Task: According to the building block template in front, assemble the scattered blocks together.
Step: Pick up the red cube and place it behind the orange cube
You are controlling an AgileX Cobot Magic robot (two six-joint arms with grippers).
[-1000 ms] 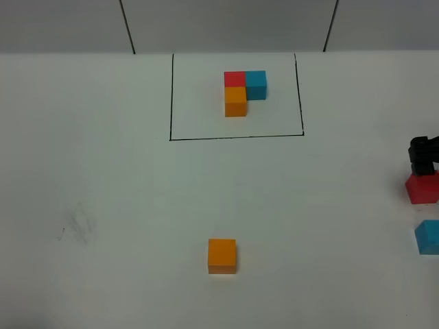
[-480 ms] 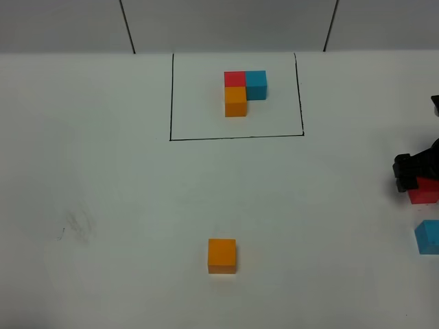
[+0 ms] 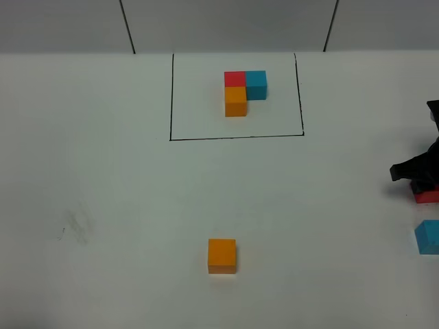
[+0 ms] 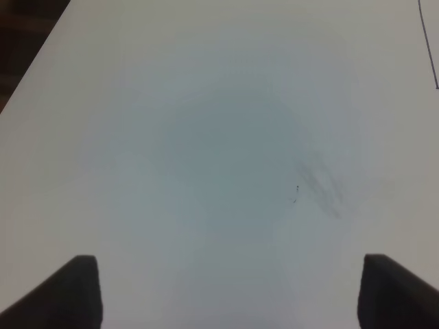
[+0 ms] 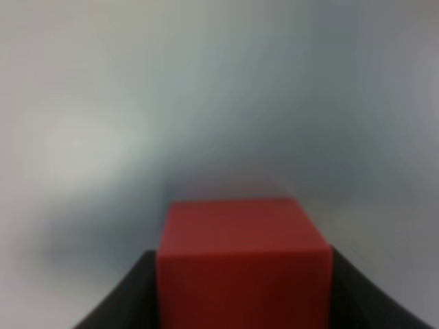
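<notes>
A white table, seen from above. The framed template sits far centre. At the right edge, your right gripper pinches the red cube on both sides (the blue cube lies near it). The orange cube sits alone, near centre. Your left gripper hangs spread, holding nothing. This looks like the pickup; next, lift red and set it touching orange's far side.

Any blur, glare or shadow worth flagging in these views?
Exterior high view: sharp, evenly lit, the loose small orange cube casting barely any shadow. Left wrist view: slightly soft, a dim greyish patch on the white table. Right wrist view: badly out of focus, the small red cube fuzzy-edged against a grey smear.
</notes>
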